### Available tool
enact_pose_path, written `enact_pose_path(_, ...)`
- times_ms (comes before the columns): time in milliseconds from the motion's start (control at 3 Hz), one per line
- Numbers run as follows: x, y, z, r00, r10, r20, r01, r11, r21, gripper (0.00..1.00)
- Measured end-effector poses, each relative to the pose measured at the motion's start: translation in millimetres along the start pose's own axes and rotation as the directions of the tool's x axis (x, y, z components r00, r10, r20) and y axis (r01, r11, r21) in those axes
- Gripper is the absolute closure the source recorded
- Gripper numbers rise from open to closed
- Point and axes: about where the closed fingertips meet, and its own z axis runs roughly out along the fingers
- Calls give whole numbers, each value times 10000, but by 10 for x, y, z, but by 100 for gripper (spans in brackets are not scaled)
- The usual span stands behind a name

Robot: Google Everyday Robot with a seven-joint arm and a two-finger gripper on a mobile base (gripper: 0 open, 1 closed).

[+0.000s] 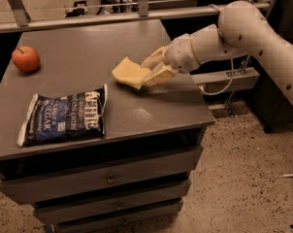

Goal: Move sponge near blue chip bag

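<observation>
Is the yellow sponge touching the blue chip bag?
No, the sponge is held in the hand above the table, clearly apart from the blue chip bag.

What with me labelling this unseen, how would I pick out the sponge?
On the grey cabinet top, look right of centre, at the tool. The sponge is the pale yellow block it grips, unlike the red apple and dark blue bag further left.

A red apple (25, 58) sits at the table's (88, 40) far left; drawers (107, 179) lie beneath the table. The gripper (147, 72) hangs above the table's right side.
</observation>
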Motion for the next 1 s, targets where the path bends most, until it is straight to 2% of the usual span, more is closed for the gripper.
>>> enact_pose_path(667,-89,192,128,9966,-812,-131,792,9905,-1127,30)
enact_pose_path(1000,-112,239,150,9945,-1032,-156,1000,9847,-1430,6)
